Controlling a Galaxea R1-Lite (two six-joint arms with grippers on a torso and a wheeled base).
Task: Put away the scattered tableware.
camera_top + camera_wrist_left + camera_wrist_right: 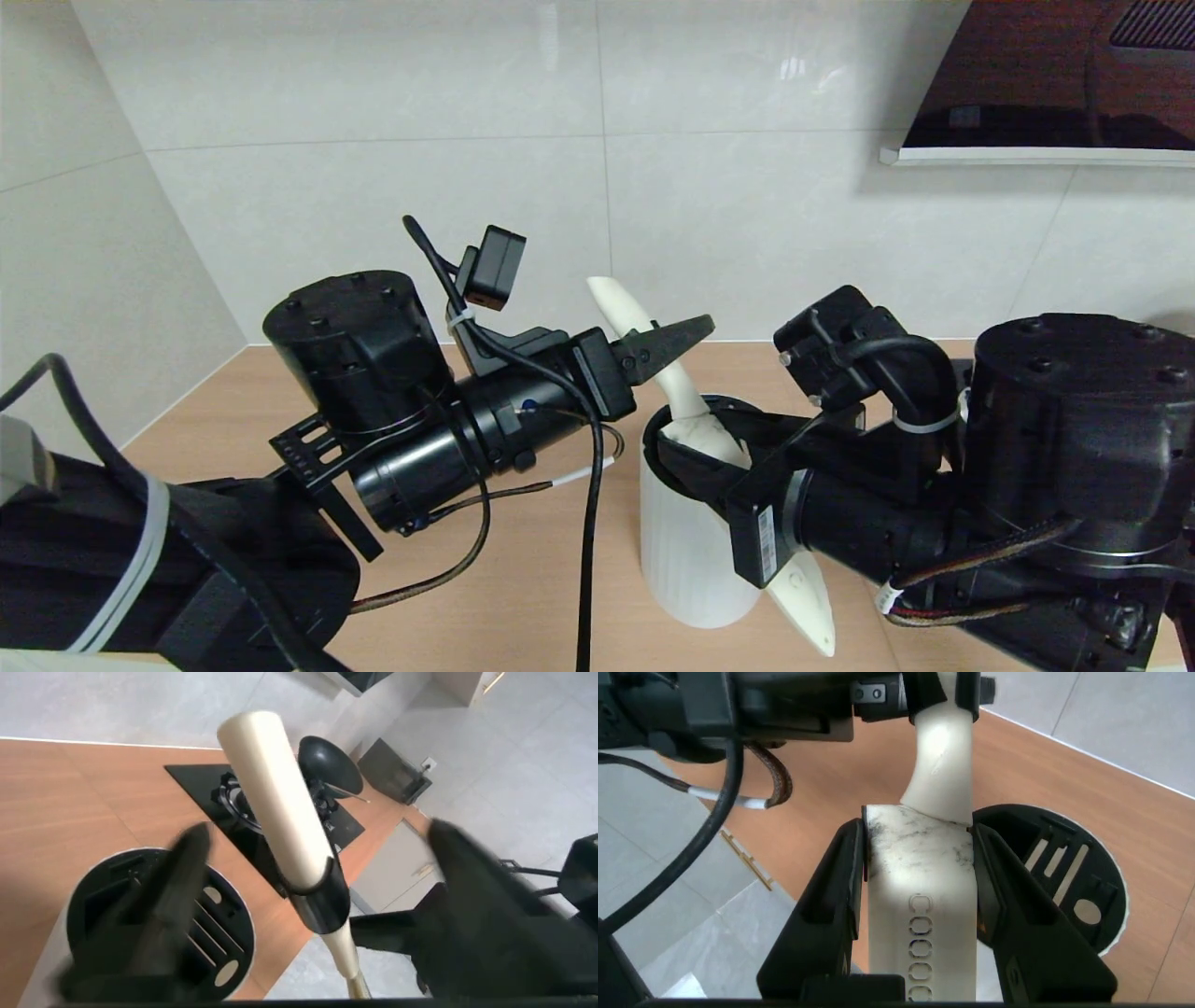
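Right pincer clamps the white spatula's blade over the utensil holder. The left pincer, wide around the handle, should close squarely before any release.

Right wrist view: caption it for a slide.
Right tool grips cream spatula by its slotted blade, near the black-topped utensil holder.

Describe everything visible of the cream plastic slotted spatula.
The cream plastic slotted spatula has a rounded handle and a broad head with oval slots, scuffed with dark marks. It is held tilted, handle up, close above the white ribbed utensil holder. The right gripper clamps its head, and the handle passes between the spread fingers of the left gripper.
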